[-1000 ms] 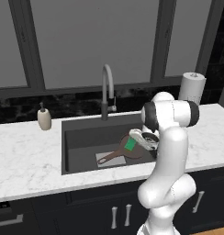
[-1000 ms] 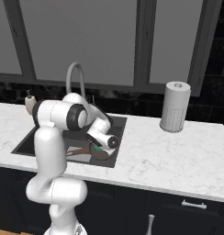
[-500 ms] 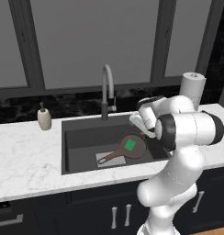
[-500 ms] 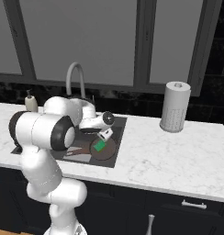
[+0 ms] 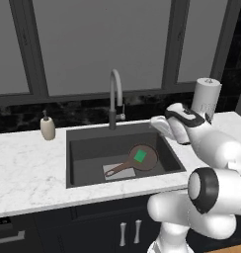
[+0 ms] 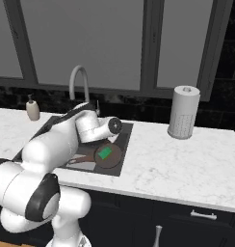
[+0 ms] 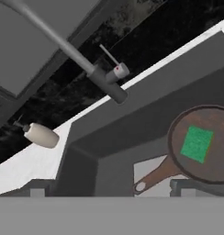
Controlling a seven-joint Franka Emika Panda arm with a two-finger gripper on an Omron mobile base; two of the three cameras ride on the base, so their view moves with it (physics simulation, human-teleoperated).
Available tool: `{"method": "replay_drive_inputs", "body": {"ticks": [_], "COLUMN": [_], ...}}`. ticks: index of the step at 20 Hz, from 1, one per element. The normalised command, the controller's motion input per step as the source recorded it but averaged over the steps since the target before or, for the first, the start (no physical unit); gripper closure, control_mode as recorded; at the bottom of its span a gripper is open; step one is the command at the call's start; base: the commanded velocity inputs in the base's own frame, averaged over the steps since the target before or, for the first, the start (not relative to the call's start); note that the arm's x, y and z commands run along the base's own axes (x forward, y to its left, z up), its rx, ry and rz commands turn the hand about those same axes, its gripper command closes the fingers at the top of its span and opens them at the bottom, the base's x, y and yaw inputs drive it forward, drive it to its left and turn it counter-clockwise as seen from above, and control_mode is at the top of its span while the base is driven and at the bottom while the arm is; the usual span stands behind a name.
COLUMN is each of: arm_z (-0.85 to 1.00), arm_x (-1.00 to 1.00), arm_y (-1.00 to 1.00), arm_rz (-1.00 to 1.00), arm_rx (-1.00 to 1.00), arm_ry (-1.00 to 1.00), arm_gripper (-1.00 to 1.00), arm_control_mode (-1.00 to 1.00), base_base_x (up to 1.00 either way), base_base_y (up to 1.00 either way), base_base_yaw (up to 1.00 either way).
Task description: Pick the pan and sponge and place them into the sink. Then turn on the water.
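**Arm lifted from the basin, pan and sponge lying in the sink**

Since the earlier frames the arm has swung up and back from inside the sink [image 5: 80,163], and the hand [image 7: 112,189] now hangs above the basin's right side with its fingers spread wide and nothing between them. Its two finger tips [image 7: 36,193] show at the bottom of the hand view, well apart. The pan [image 5: 144,157] lies on the sink floor, partly over the light grey plate [image 5: 112,170], with its handle pointing to the front left. The sponge [image 5: 140,156] rests green side up inside the pan. The faucet [image 5: 115,96] rises behind the basin, its side lever [image 7: 114,64] visible in the hand view. A soap dispenser [image 5: 47,127] stands on the white marble tabletop [image 5: 28,170] left of the sink, and a paper towel roll [image 6: 183,112] stands to the right.
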Motion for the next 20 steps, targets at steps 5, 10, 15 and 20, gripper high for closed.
{"method": "replay_drive_inputs", "body": {"ticks": [5, 10, 15, 20], "arm_z": [0.49, 0.37, 0.08, -0.07], "arm_x": [-0.6, -0.27, 0.07, 0.29], "arm_y": [-0.24, -0.3, -0.12, 0.0], "arm_rz": [0.32, 0.35, 0.22, 0.12], "arm_rx": [-0.12, -0.18, -0.2, -0.06], "arm_ry": [-0.24, -0.15, -0.12, -0.22], "arm_gripper": [-1.0, -1.0, -1.0, -1.0], "arm_control_mode": [-1.0, -1.0, -1.0, -1.0], "base_base_x": [0.0, 0.0, 0.0, 0.0], "base_base_y": [0.0, 0.0, 0.0, 0.0], "base_base_yaw": [0.0, 0.0, 0.0, 0.0]}}
